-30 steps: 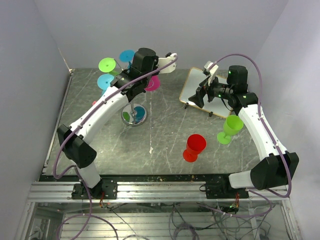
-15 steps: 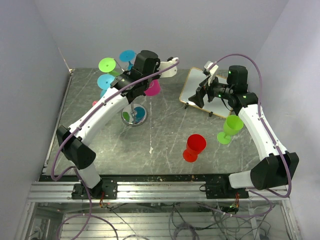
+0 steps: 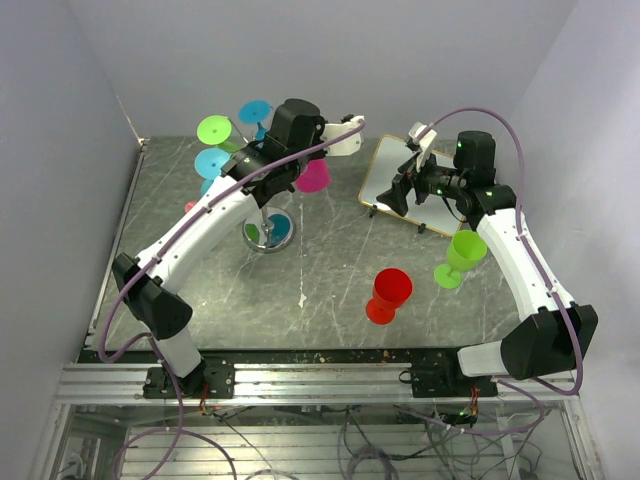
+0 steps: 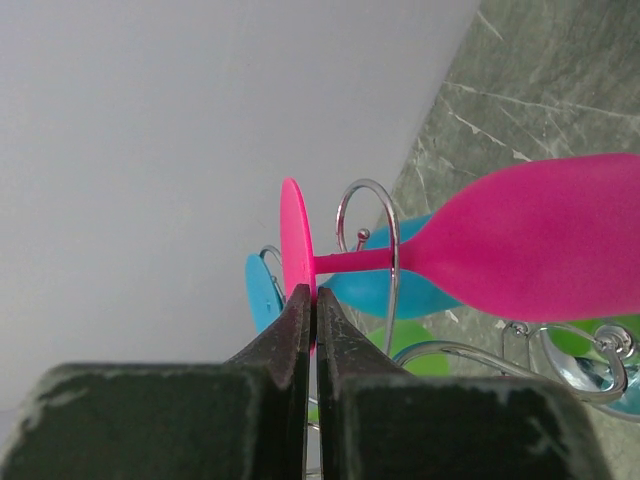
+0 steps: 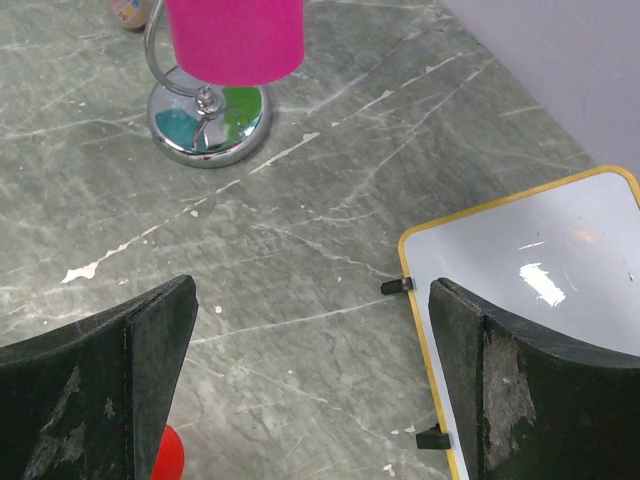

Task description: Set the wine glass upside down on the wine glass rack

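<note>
My left gripper (image 4: 311,300) is shut on the round foot of a pink wine glass (image 4: 540,240). The glass lies sideways in the wrist view, and its stem crosses a curled wire arm of the silver wine glass rack (image 4: 372,200). In the top view the left gripper (image 3: 325,150) holds the pink glass (image 3: 313,176) bowl down, at the right side of the rack, above its round shiny base (image 3: 268,231). The right wrist view shows the pink bowl (image 5: 235,40) above that base (image 5: 208,120). My right gripper (image 5: 310,330) is open and empty over the table.
A green glass (image 3: 213,129) and two blue glasses (image 3: 255,110) hang on the rack. A red glass (image 3: 388,294) and a green glass (image 3: 462,255) stand upright on the table at the right. A yellow-edged white board (image 3: 415,180) lies under my right gripper (image 3: 392,198).
My left gripper has moved a little to the right with the pink glass. The right arm has not moved.
</note>
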Available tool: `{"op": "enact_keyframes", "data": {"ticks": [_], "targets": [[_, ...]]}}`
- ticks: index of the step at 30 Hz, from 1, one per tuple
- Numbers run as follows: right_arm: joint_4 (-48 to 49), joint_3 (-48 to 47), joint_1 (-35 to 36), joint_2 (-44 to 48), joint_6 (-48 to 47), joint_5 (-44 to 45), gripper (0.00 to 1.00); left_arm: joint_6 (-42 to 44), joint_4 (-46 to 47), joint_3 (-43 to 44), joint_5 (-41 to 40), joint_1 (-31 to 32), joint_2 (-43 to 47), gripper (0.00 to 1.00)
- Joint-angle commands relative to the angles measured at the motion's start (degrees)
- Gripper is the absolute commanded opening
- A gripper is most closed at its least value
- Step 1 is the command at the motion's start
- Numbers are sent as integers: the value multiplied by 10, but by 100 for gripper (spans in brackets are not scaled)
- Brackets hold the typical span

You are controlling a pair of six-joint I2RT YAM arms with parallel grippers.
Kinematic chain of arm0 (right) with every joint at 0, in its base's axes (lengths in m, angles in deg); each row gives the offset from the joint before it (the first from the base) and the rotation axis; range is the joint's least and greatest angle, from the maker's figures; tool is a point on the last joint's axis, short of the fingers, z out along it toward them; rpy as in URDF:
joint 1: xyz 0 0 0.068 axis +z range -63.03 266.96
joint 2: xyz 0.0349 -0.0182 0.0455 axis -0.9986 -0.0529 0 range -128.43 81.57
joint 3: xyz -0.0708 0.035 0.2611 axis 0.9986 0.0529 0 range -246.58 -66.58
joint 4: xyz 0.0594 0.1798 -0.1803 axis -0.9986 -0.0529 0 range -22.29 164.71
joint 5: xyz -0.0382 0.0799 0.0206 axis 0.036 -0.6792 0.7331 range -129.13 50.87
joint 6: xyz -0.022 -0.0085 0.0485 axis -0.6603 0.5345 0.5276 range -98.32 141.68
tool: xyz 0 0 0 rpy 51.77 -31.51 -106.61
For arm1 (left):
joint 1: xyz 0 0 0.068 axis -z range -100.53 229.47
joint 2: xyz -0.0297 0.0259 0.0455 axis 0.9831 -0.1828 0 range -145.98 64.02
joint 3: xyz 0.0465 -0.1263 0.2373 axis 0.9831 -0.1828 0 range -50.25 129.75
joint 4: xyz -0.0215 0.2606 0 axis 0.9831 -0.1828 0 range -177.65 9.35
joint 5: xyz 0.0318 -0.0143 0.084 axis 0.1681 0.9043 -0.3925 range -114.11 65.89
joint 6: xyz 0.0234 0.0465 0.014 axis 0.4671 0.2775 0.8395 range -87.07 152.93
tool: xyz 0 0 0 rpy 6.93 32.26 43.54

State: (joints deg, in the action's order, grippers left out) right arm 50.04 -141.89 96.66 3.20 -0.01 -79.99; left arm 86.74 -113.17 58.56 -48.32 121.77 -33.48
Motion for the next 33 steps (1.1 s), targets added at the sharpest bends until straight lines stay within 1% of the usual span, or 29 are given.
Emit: {"op": "enact_keyframes", "data": {"ticks": [1,15,25,33], "targets": [[5,-6,-4,1,-1,-10,100,9,9,31,9,8,-4,7],[3,-4,-4,5,-5,-10,100,-3,66,43,2,9,-29,7],[4,1,-4,11,-8,-11,100,8,86,38,-43,8,-46,7],[6,4,-3,11,-8,-15,100,1,78,38,-65,-4,-55,7]]}}
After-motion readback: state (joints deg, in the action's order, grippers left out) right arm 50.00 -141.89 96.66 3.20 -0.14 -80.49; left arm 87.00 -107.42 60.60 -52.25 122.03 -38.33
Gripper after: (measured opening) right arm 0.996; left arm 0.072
